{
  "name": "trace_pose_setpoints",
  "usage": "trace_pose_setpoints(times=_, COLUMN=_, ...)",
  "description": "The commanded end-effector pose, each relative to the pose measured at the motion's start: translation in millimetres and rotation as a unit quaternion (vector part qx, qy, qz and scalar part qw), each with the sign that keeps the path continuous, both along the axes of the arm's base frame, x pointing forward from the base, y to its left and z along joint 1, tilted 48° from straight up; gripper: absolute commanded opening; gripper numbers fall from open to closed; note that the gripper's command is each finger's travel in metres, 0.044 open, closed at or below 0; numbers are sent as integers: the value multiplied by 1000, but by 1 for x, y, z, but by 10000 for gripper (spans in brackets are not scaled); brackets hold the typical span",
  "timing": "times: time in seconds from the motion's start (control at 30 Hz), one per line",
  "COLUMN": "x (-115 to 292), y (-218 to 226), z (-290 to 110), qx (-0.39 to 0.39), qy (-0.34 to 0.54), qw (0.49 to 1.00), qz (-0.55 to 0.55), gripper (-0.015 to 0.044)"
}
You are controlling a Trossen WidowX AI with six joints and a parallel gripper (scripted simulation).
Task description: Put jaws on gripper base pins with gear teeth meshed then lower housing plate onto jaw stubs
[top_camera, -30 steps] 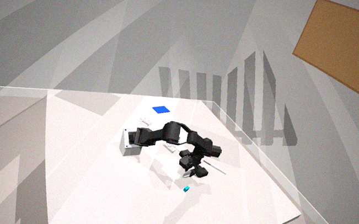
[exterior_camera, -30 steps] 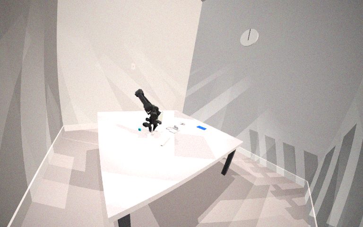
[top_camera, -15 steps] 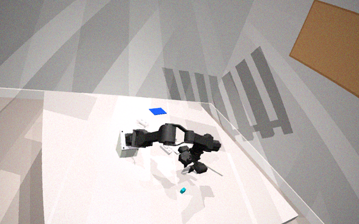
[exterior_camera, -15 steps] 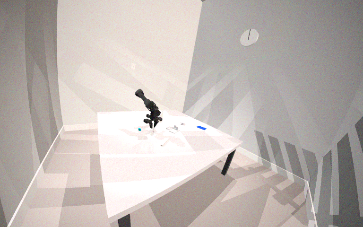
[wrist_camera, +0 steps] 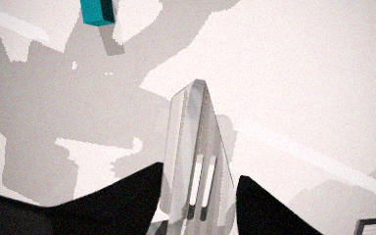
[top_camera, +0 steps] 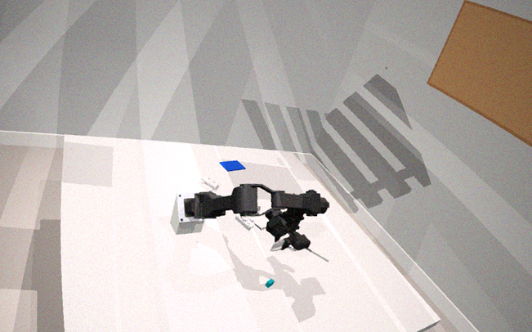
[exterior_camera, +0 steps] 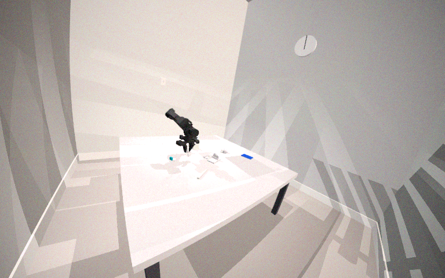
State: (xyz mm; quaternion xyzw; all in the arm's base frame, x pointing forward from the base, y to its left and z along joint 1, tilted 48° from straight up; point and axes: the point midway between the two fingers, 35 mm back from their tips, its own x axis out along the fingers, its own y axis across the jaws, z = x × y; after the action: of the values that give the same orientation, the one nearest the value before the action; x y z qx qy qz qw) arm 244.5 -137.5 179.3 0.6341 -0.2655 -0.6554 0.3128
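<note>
From where the top view looked, the pale table carried the black arm, with a blue slab at the far side. A whitish part lay left of the gripper, whose fingers stood partly open, gripping a slotted grey piece; I couldn't tell whether it touched the table. A teal block sat nearer.

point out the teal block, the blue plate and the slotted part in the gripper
teal block [top_camera: 269, 283] [exterior_camera: 171, 158] [wrist_camera: 98, 13]: top, exterior, wrist; its body
blue plate [top_camera: 232, 165] [exterior_camera: 246, 156]: top, exterior; its upper face
slotted part [wrist_camera: 191, 132]: wrist; its long edge
</note>
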Motion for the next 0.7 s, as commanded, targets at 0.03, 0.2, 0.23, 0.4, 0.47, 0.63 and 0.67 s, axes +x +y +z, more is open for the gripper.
trace_pose_setpoints(times=0.03, x=2, y=3, z=1, qx=-1, qy=10, qw=1000, qz=13, gripper=134)
trace_pose_setpoints(times=0.2, x=5, y=9, z=-7, qx=3, qy=58, qw=997, qz=58, gripper=134)
trace_pose_setpoints(times=0.23, x=6, y=11, z=-8, qx=3, qy=68, qw=995, qz=67, gripper=134)
trace_pose_setpoints(times=0.4, x=8, y=17, z=-16, qx=6, qy=116, qw=987, qz=112, gripper=134)
trace_pose_setpoints(times=0.47, x=9, y=20, z=-19, qx=8, qy=134, qw=982, qz=130, gripper=134)
trace_pose_setpoints(times=0.63, x=11, y=27, z=-26, qx=10, qy=181, qw=968, qz=174, gripper=134)
trace_pose_setpoints(times=0.67, x=12, y=28, z=-28, qx=10, qy=191, qw=964, qz=183, gripper=134)
